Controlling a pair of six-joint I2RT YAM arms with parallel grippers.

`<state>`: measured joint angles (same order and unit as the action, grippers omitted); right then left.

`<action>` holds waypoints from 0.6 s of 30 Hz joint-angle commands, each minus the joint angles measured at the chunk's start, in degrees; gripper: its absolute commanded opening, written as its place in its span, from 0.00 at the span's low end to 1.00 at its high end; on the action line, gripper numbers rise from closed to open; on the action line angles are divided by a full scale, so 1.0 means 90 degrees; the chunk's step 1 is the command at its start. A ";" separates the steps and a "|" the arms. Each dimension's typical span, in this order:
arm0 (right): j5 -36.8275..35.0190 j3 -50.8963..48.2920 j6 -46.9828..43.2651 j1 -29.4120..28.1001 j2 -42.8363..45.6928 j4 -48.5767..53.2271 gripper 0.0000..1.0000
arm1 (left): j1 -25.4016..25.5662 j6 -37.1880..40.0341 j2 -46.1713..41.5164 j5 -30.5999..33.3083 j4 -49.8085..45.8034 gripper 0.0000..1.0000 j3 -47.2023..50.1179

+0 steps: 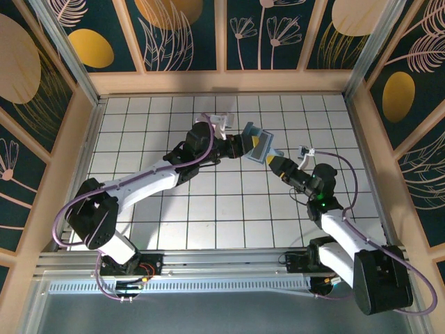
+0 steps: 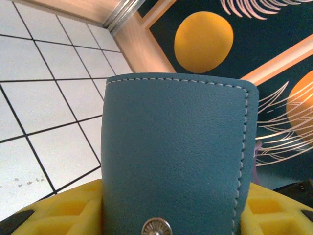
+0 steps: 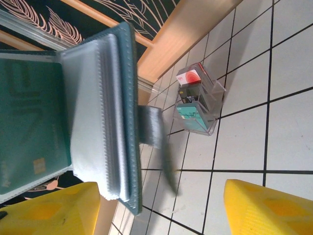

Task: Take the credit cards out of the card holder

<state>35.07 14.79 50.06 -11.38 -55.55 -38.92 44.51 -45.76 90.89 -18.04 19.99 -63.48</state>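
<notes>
Card holder (image 2: pixel 176 147) clenched in left jaws (its base cut off), right jaws released

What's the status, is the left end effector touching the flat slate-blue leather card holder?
Touching. Left wrist view: the card holder sits wedged between the left end effector's yellow fingers, leather flush against both.

Counts: 2 arms, 2 hands: left hand (image 1: pixel 240 147), right hand (image 1: pixel 275 162). 1 card holder (image 1: pixel 259 145). 1 green card (image 3: pixel 29 122) visible in its sleeves; more behind it, can't tell. 1 clear box (image 3: pixel 198 100), at 3 o'clock of the holder in the right wrist view, with 3 items inside: 1 red-and-white item (image 3: pixel 190 77), 1 black item, 1 teal item (image 3: pixel 188 113). 1 tiled surface (image 1: pixel 208 209).
</notes>
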 commanded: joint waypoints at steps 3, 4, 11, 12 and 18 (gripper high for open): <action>-0.0108 0.0148 0.0058 -0.0180 -0.0177 -0.0774 0.53 | -0.0046 -0.0106 -0.0234 -0.0148 0.0502 0.05 0.0002; -0.0098 0.0214 0.0042 -0.0212 -0.0228 -0.0828 0.49 | -0.0045 -0.0128 -0.0231 -0.0168 0.0527 0.05 0.0011; 0.0086 0.0431 0.0068 -0.0376 -0.0539 -0.1243 0.30 | -0.0043 -0.0168 -0.0303 -0.0183 0.0617 0.05 0.0110; 0.0097 0.0437 0.0065 -0.0393 -0.0528 -0.1261 0.29 | -0.0047 -0.0165 -0.0314 -0.0183 0.0617 0.05 0.0120; 0.0029 0.0508 -0.0064 -0.0418 -0.0402 -0.1013 0.18 | -0.0044 -0.0197 -0.0310 -0.0217 0.0710 0.06 0.0154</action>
<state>34.96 17.30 50.26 -14.68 -60.16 -46.50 44.51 -46.81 90.11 -19.07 21.87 -62.50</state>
